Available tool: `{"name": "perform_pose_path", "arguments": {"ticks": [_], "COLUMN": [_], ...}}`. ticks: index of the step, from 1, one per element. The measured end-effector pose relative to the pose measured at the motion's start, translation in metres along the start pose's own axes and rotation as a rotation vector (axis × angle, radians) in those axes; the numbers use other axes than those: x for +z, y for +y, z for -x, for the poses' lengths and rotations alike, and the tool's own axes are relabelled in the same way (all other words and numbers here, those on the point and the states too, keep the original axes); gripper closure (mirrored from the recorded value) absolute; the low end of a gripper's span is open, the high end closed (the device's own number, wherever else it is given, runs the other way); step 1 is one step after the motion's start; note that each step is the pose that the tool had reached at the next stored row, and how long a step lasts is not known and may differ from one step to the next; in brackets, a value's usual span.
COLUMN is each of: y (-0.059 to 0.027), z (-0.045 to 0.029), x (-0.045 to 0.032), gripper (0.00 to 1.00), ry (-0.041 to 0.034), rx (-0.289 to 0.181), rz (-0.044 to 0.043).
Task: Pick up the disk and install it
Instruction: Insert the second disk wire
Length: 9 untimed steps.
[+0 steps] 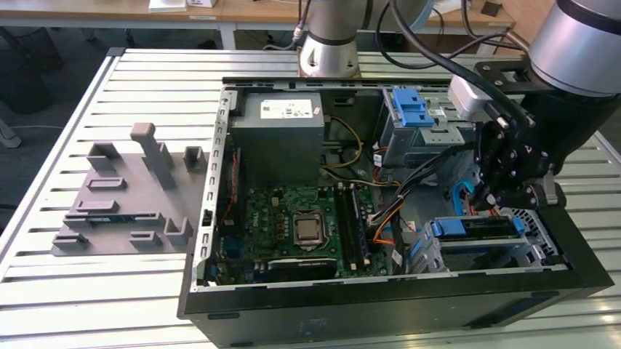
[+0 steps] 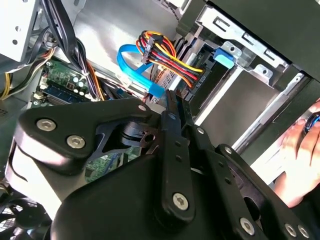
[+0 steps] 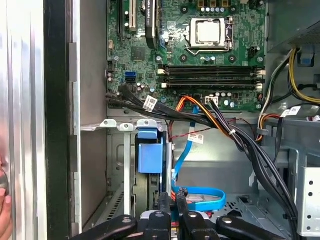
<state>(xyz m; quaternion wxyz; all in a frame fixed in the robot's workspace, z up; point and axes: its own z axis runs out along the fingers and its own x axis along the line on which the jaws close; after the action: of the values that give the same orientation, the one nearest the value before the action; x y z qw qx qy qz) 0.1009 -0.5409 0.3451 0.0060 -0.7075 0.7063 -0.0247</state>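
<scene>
One disk (image 1: 475,229) w/ blue carrier sits in bay at case's (image 1: 388,305) near right, just below gripper (image 1: 495,198), fingers pressed together, holding nothing.

Arm reaching down from the exterior view's right, wrist bent over, gripper (image 1: 492,198) pointing straight down, fingers (image 3: 165,210) pinched almost together, nothing held.
</scene>
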Motion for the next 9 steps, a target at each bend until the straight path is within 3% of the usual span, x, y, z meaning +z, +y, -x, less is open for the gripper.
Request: {"name": "perform_pose_path", "arguments": {"ticks": [6,9], "y": [0.0002,0.0004], "z": [-0.0022,-0.0035], "x": [0.0016,0.0030], "gripper": [0.84,0.84], "ry": [-0.0011,-0.0064], "rx": [-0.023,-0.023], "rz": [-0.0009,-0.0012]}}
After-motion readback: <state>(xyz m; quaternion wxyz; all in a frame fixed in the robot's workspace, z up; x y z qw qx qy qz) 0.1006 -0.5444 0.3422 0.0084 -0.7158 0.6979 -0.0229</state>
